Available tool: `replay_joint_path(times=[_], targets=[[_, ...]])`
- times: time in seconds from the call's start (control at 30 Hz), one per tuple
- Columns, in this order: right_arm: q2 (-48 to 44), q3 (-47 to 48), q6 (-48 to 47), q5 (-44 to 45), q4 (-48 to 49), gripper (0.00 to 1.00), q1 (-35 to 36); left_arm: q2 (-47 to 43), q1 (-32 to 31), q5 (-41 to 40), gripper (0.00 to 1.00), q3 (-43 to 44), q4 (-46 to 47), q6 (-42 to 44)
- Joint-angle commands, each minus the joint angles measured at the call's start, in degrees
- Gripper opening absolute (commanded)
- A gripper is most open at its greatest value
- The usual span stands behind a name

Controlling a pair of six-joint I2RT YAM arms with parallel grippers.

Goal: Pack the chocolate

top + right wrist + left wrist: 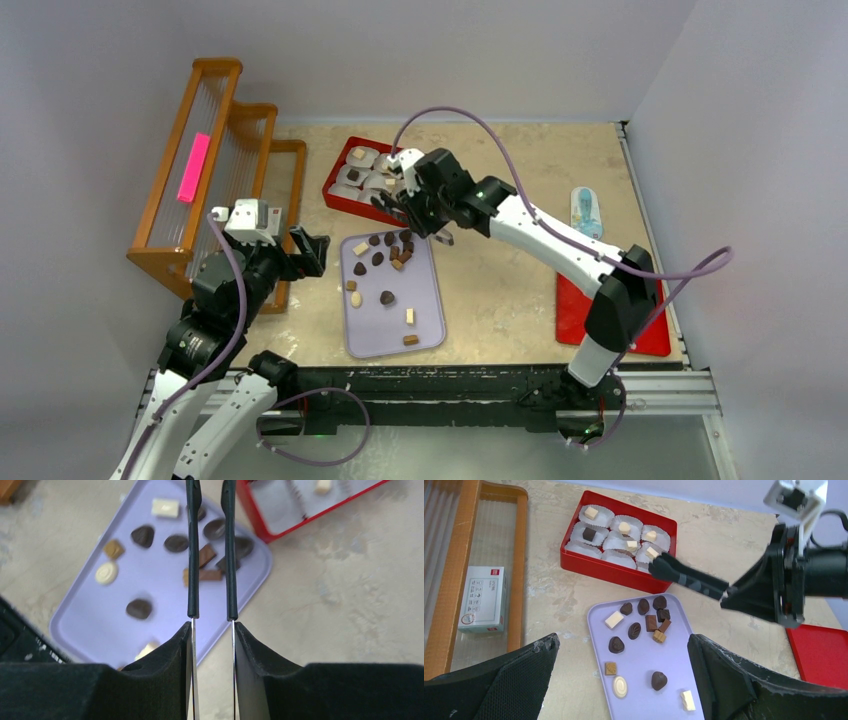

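Chocolate (pixel 634 630) is only partly packed. Your left claw (pixel 312 250) hangs with its jaws wide apart beside the lilac tray (pixel 644 700), where about a dozen dark, tan and cream pieces lie loose. In the red box (pixel 614 572) behind, roughly six paper cups (pixel 616 557) hold a piece; some sit bare. Your right claw (pixel 212 630) is clamped on black tongs (pixel 689 577), tips at the box's near edge.

The chocolate (pixel 634 630) lies on the tray (pixel 644 655), the box (pixel 609 570) just behind it, the rack (pixel 516 580) at its left
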Motion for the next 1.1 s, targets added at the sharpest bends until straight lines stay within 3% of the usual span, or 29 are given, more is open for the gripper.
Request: replay_joint_path(times=[0.0, 0.17, 0.37, 0.73, 1.07], targets=[[-4.93, -5.18, 3.07, 3.33, -2.54, 0.35, 5.16, 0.06, -0.18, 1.09, 1.0, 0.03, 2.23, -0.39], [-7.1, -8.29, 8.07, 5.78, -9.6, 0.35, 9.22, -0.53, -0.18, 0.99, 1.0, 0.01, 2.24, -0.41], [-10.23, -14.08, 11.02, 5.87, -10.82, 0.38, 12.94, -0.44, -0.18, 1.51, 1.0, -0.05, 2.36, -0.41], [-7.94, -14.02, 6.71, 3.07, -8.54, 0.41, 15.63, -1.16, -0.18, -0.07, 1.0, -0.02, 1.86, -0.5], [-3.35, -12.98, 5.53, 7.09, -9.15, 0.45, 17.51, -1.01, -0.18, -0.41, 1.0, 0.16, 1.87, -0.5]])
